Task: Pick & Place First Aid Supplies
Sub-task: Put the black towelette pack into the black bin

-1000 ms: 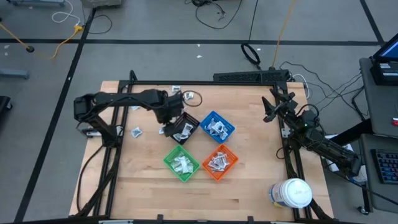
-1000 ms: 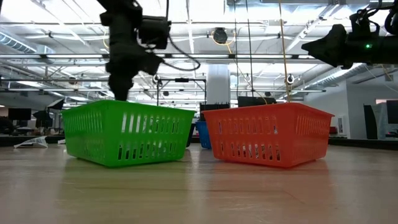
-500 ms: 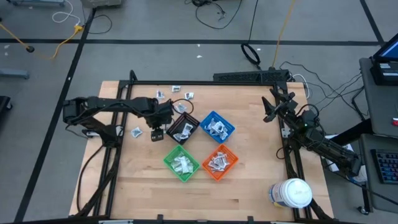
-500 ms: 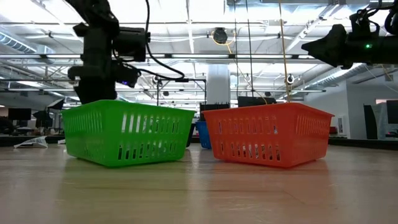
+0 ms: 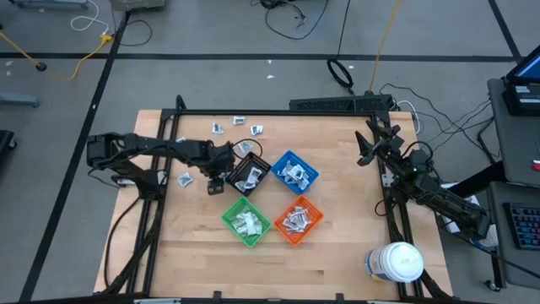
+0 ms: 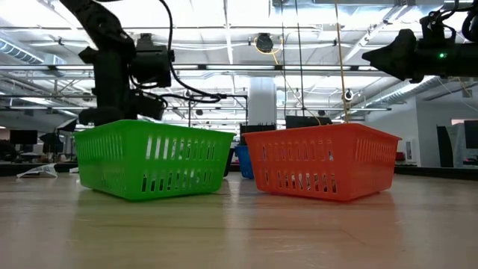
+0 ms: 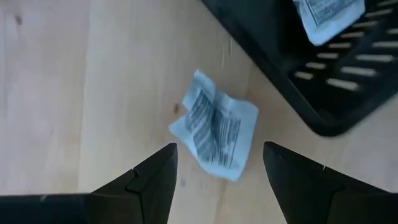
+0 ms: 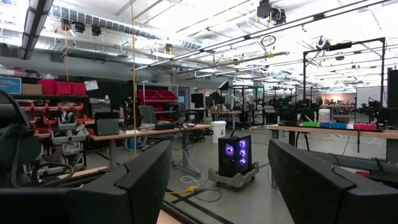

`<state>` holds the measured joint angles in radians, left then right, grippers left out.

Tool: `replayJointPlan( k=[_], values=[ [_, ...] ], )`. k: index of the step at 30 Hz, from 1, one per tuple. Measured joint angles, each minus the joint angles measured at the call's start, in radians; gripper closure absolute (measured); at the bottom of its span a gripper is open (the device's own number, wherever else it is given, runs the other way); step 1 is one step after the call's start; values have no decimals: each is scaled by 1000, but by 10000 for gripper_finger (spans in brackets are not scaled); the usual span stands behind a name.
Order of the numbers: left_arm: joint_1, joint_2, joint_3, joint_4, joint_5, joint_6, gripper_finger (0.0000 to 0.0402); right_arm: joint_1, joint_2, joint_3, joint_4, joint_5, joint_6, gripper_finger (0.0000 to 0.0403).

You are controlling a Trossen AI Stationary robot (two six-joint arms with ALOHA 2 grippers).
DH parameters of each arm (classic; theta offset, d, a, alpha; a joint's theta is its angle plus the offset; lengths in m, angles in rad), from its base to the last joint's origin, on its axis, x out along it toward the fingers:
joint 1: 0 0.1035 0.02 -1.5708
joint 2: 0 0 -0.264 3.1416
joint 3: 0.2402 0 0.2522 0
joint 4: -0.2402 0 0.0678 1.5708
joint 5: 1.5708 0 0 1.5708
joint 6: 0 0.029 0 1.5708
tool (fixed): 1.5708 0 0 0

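Observation:
A crumpled white printed packet, one of the first aid supplies, lies flat on the wood just outside a corner of the black bin. My left gripper points down over it, open, one finger on each side and touching nothing. In the high view this gripper stands just left of the black bin. In the low view the green bin hides its fingers. My right gripper waits raised at the table's right edge, open.
The blue bin, green bin and orange bin hold packets. Another packet lies left of my left gripper, and several lie near the far edge. A large white jar stands at the near right corner.
My left gripper has moved from over the black bin toward the table's left edge and down, rolling a little at the wrist. It now stands low over the loose packet. Its fingers have stayed open.

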<state>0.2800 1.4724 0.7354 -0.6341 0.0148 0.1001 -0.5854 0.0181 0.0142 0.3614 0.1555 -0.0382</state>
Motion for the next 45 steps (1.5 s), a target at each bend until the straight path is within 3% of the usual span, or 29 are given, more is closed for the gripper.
replayJointPlan(
  k=[10,14,21,23,34,45],
  values=[
    [0,0,-63,104,9,-1,171,0,0,0,0,0,0,140],
    [-1,-2,-70,108,12,-11,228,0,0,0,0,0,0,140],
    [1,-2,-71,108,22,-21,371,0,0,0,0,0,0,140],
    [2,-2,-71,108,20,-33,391,0,0,0,0,0,0,140],
    [36,-88,-65,59,-23,-279,398,0,0,0,0,0,0,140],
    [47,-216,45,-261,-69,-608,399,0,0,0,0,0,0,140]
  ],
)
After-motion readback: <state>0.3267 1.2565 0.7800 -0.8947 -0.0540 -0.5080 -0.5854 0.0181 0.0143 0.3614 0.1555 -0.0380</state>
